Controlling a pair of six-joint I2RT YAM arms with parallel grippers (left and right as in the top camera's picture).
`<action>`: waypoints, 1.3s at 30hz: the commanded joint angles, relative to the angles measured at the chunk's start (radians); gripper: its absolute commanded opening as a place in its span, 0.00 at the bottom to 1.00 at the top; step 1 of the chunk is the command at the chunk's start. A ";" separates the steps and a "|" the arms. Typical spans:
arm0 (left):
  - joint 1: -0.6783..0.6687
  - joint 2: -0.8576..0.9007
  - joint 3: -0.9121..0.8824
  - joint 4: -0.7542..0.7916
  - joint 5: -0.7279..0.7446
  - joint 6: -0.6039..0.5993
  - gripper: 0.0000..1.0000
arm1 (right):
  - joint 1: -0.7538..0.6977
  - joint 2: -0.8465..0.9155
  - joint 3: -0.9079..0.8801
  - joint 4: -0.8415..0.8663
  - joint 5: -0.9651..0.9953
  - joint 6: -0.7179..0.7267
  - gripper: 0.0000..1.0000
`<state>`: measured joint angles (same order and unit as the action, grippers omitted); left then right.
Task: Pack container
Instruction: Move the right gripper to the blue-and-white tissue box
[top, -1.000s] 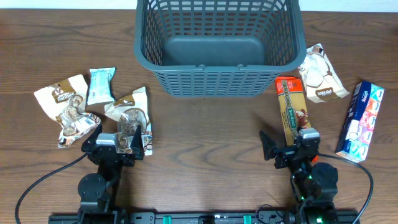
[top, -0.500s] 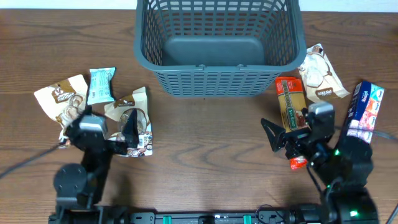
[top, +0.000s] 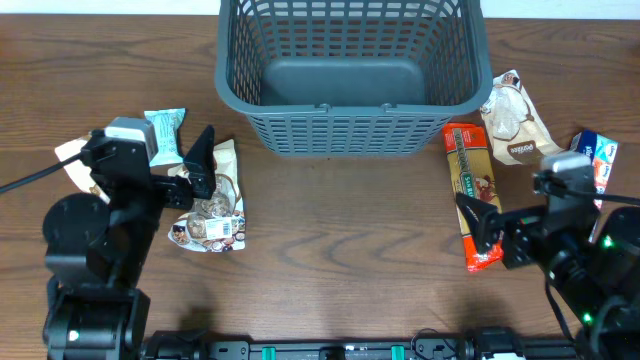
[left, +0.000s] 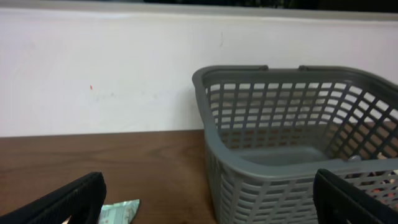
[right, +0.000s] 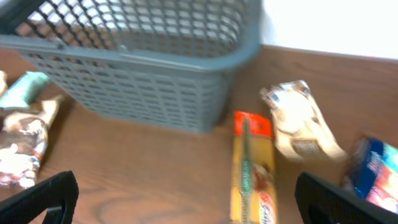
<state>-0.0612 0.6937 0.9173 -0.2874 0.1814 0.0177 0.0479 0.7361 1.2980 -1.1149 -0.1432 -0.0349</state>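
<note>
The container (top: 350, 132) is a dark grey lattice basket at the back middle of the table, and it holds nothing. My left gripper (top: 150, 162) hangs open over the left snack packets, above a light blue packet (top: 166, 128) and beside a brown and white packet (top: 212, 206). In the left wrist view the container (left: 273, 167) stands ahead to the right and the light blue packet (left: 119, 211) lies between the fingers. My right gripper (top: 530, 215) is open just right of a long orange packet (top: 470, 180). The right wrist view shows that orange packet (right: 252, 168) and the container (right: 143, 93) ahead.
A white and brown pouch (top: 515, 122) lies right of the container, and a blue box (top: 602, 152) is partly under my right arm. Another white and brown packet (top: 68, 152) peeks out beside my left arm. A white wall (left: 99, 68) stands behind the table.
Both arms have lifted and swung outward from the front edge: the left up over the left packets, the right towards the blue box. Both grippers stayed open.
</note>
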 joint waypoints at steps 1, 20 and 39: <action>-0.004 -0.014 0.022 -0.023 0.014 -0.014 0.99 | -0.008 0.027 0.082 -0.077 0.095 -0.019 0.99; -0.003 -0.014 0.022 -0.212 -0.052 0.106 0.99 | -0.012 0.132 0.282 -0.505 0.339 0.289 0.99; -0.003 -0.014 0.022 -0.261 -0.115 0.121 0.99 | -0.136 0.200 0.306 -0.365 0.429 0.275 0.99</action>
<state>-0.0612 0.6788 0.9245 -0.5461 0.0818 0.1287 -0.0502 0.9016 1.5898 -1.5040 0.2287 0.2703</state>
